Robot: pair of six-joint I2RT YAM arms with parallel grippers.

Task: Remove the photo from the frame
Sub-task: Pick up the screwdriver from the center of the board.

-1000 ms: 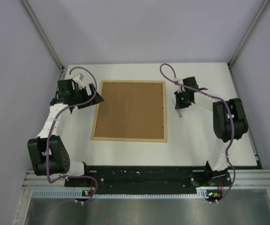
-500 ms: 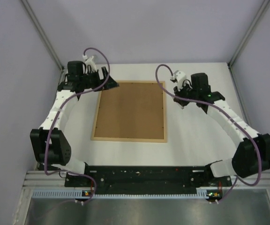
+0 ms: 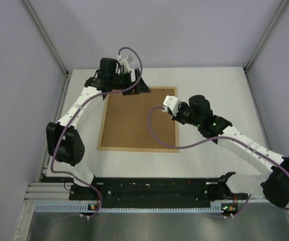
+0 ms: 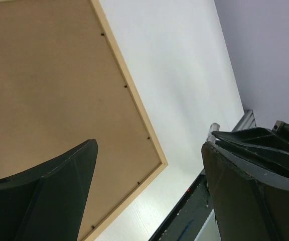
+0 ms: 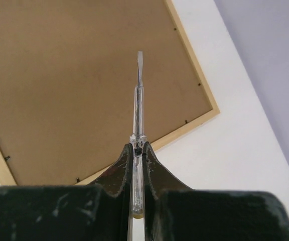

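The rim of the frame (image 3: 134, 120) is made of pale, smooth wood with a matt finish. Its back is filled with brown fibreboard, which is seen as dull and finely textured. The table (image 3: 134, 163) is covered by a white, smooth surface on which a faint grain and a soft sheen can be made out. The fingers (image 4: 59, 196) of the left end effector (image 4: 149, 145) are moulded in dark, matt, slightly rough plastic. The screwdriver (image 5: 138, 95) is formed of clear glossy plastic at the handle and grey metal at the blade. The base rail (image 3: 34, 193) is made of brushed aluminium.
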